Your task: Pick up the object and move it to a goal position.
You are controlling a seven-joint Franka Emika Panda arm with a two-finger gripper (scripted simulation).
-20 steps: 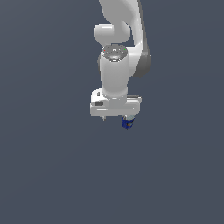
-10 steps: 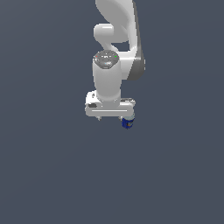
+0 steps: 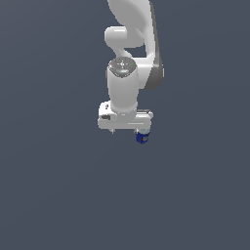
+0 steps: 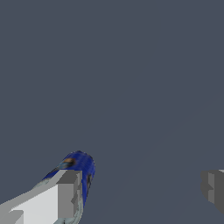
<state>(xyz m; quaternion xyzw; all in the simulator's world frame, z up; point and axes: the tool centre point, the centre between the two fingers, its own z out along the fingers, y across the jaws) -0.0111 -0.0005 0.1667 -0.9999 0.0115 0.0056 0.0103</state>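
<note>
Hand [image 4: 142, 192] spread wide, gripping nothing; can [image 4: 78, 168] touching one finger [image 4: 65, 194], outside gap.

1. No room here at all: a bare simulated scene, and the flat, even slate-grey backdrop [image 3: 49, 185] gives it away, filling the exterior view edge to edge.
2. No walls, furniture or horizon line show up anywhere; the wrist view shows the same plain grey, with just a faint diagonal shading across it.
3. The white robot arm [image 3: 128, 73] looks smooth and computer-rendered, its surfaces clean and textureless.
4. Lighting is soft and uniform, and I can't pick out any cast shadow on the ground.
</note>
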